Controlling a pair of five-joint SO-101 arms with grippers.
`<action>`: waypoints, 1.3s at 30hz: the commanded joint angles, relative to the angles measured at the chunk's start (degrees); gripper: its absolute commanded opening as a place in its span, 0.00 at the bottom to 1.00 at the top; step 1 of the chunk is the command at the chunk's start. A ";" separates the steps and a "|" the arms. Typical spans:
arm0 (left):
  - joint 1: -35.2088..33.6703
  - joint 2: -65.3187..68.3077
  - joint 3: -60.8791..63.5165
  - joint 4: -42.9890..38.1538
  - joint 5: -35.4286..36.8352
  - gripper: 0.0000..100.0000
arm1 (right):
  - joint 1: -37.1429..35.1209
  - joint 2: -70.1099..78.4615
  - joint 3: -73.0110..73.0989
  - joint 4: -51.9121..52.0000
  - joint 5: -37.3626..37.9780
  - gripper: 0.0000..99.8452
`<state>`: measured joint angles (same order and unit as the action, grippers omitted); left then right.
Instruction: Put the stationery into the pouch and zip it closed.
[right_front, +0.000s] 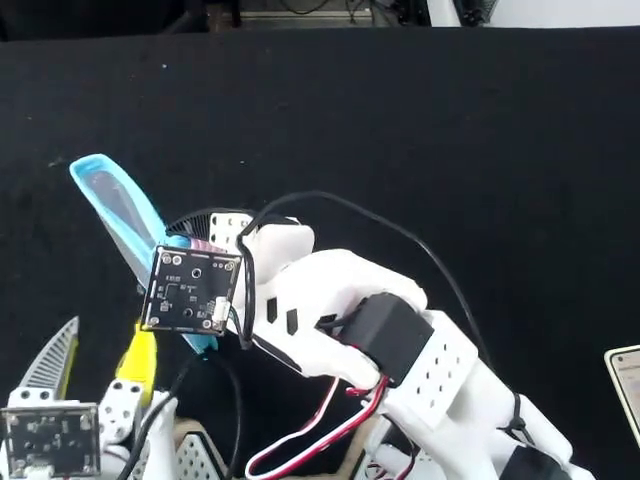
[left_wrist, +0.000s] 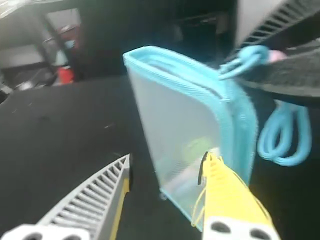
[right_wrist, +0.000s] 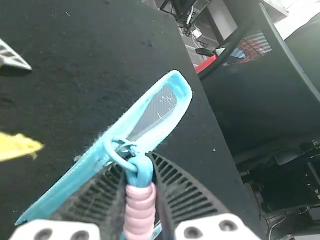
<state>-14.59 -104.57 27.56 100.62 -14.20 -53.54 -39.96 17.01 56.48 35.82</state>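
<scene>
Right wrist view: right hand (right_wrist: 136, 164) pinches pouch's (right_wrist: 160, 107) pull (right_wrist: 139, 200).

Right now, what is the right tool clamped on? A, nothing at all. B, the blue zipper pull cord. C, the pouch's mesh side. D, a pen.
B: in the right wrist view the right tool is shut on the blue zipper pull cord, which runs to the edge of the pouch.

Blue pouch (right_wrist: 156, 107), its zip pull (right_wrist: 138, 187) clamped between jaws
</scene>
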 joint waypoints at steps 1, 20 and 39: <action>11.82 0.09 -0.40 0.26 4.57 0.23 | 0.00 -1.54 -0.31 -1.14 0.26 0.01; 11.47 0.26 18.51 -18.55 8.88 0.24 | 2.02 -1.80 0.22 -1.58 0.35 0.01; 6.55 0.09 17.01 -13.80 3.52 0.23 | 1.85 -1.45 0.31 -1.32 0.35 0.01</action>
<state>-7.65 -104.57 47.60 86.73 -10.42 -52.48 -40.04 17.63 56.22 35.82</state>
